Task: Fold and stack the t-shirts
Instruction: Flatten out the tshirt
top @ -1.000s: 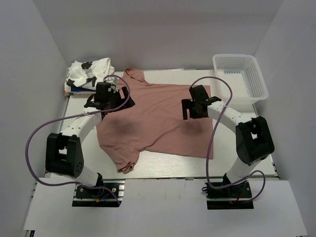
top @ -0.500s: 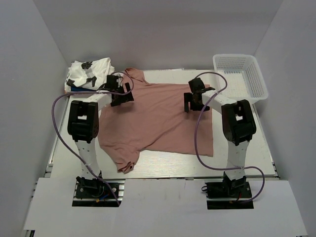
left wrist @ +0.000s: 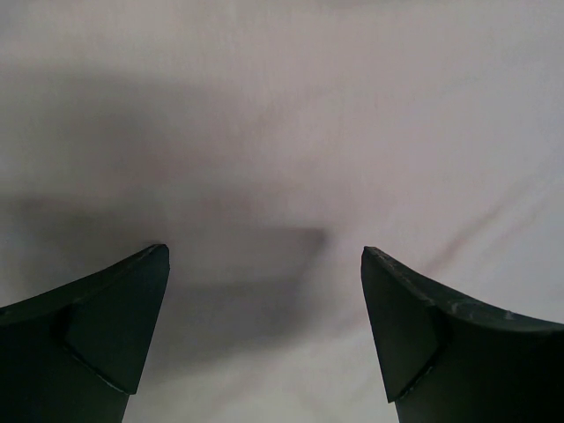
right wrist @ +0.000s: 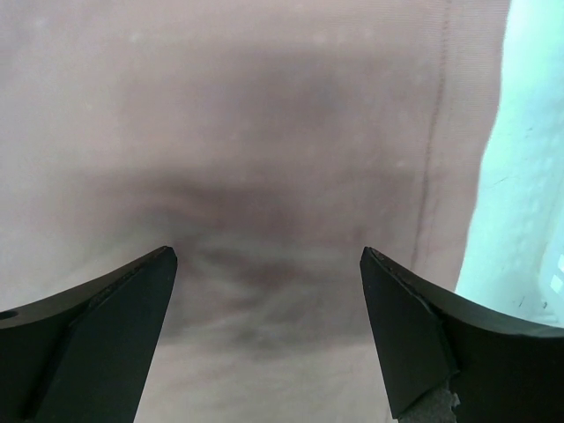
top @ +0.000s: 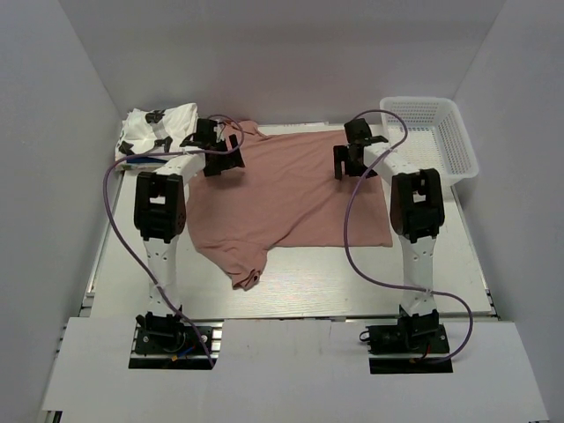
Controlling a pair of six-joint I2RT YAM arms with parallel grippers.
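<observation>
The dusty-pink t-shirt [top: 291, 203] lies spread flat on the table, neck to the far left, one sleeve trailing toward the near edge. My left gripper [top: 218, 159] hangs open over its far left part, near the collar; the left wrist view shows only pink cloth [left wrist: 264, 141] between the spread jaws. My right gripper [top: 350, 163] hangs open over the far right part, near the hem [right wrist: 436, 159]. Neither holds anything. The white t-shirt with black print [top: 159, 129] lies folded at the far left, a blue one [top: 134, 159] just showing beneath it.
A white plastic mesh basket [top: 458, 132] stands at the far right corner. Purple cables loop from both arms over the table. White walls close in the table on three sides.
Both arms have stretched toward the far side of the table. The pink shirt has shifted away from me and to the right, and now lies flatter.
</observation>
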